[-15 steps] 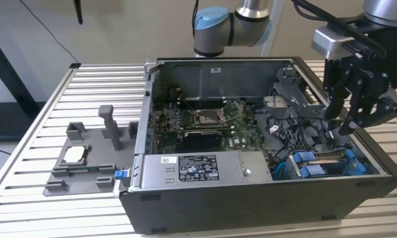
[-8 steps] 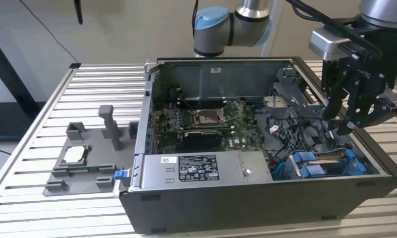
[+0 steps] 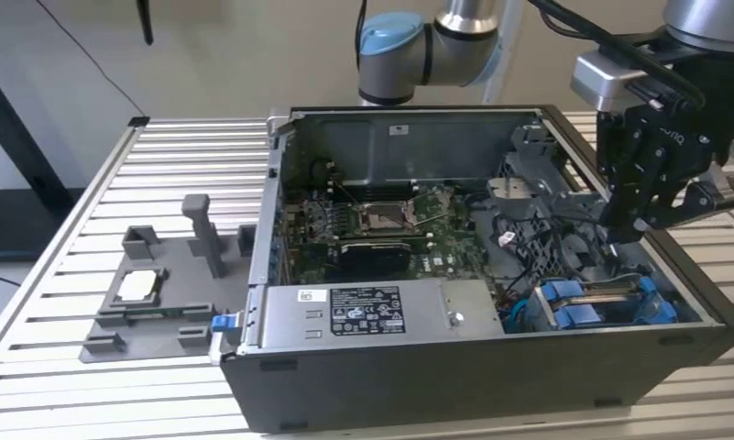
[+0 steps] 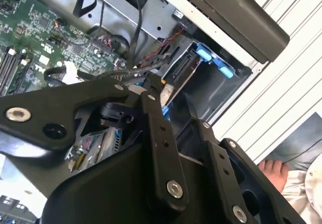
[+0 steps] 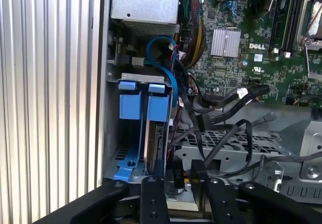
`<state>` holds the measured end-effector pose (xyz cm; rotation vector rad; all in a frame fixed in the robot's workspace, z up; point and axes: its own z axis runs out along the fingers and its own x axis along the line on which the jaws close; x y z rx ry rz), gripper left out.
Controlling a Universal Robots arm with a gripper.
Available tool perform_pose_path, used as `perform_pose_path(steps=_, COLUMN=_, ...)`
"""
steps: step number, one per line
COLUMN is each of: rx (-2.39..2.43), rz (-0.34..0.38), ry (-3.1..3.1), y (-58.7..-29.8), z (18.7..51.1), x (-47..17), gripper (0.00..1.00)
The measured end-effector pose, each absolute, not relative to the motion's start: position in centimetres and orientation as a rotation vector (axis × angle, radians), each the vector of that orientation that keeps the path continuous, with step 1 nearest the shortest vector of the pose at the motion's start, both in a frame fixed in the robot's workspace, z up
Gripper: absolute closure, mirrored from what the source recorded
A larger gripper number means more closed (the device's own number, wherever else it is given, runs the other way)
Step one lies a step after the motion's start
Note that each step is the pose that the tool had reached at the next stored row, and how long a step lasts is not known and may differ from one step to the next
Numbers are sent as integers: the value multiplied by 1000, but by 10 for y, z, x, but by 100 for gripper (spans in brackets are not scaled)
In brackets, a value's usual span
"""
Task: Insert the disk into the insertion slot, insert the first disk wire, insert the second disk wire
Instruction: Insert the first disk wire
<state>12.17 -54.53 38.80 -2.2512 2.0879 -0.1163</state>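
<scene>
Gripper closes on disk wire, first wrist view; exterior view: disk in insertion slot.

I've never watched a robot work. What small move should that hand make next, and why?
Probably closing the fingers on the wire connector between them. The disk already appears to sit in the slot. The wires lie loose next to it, one with a free end. The hand hangs just above that corner of the open case.
</scene>
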Motion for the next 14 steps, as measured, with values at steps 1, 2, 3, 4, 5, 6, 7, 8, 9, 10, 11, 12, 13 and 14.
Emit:
perform_pose_path(steps=1, rx=-2251, rz=-116, ry=2088, y=-545, z=388, x=122, gripper=69)
perform_pose_path(steps=2, rx=-2251, rz=-116, ry=2088, y=-545, z=388, x=122, gripper=69)
perform_pose_path(steps=3, rx=-2251, rz=-116, ry=2088, y=-545, z=388, x=122, gripper=69)
perform_pose_path(steps=4, rx=-2251, rz=-116, ry=2088, y=-545, z=388, x=122, gripper=71)
perform_pose_path(steps=5, rx=-2251, rz=-116, ry=2088, y=-545, z=388, x=122, gripper=71)
perform_pose_path(steps=6, rx=-2251, rz=-116, ry=2088, y=-545, z=388, x=122, gripper=78)
perform_pose_path(steps=7, rx=-2251, rz=-116, ry=2088, y=-545, z=388, x=122, gripper=81)
perform_pose_path(steps=8, rx=-2251, rz=-116, ry=2088, y=-545, z=388, x=122, gripper=81)
perform_pose_path(steps=9, rx=-2251, rz=-116, ry=2088, y=-545, z=388, x=122, gripper=81)
perform_pose_path(steps=10, rx=-2251, rz=-116, ry=2088, y=-544, z=388, x=122, gripper=81)
perform_pose_path(steps=11, rx=-2251, rz=-116, ry=2088, y=-544, z=388, x=122, gripper=81)
perform_pose_path(steps=12, rx=-2251, rz=-116, ry=2088, y=-544, z=388, x=122, gripper=81)
perform_pose_path(steps=13, rx=-2251, rz=-116, ry=2088, y=-544, z=388, x=122, gripper=81)
perform_pose_path(steps=14, rx=-2251, rz=-116, ry=2088, y=-544, z=388, x=122, gripper=81)
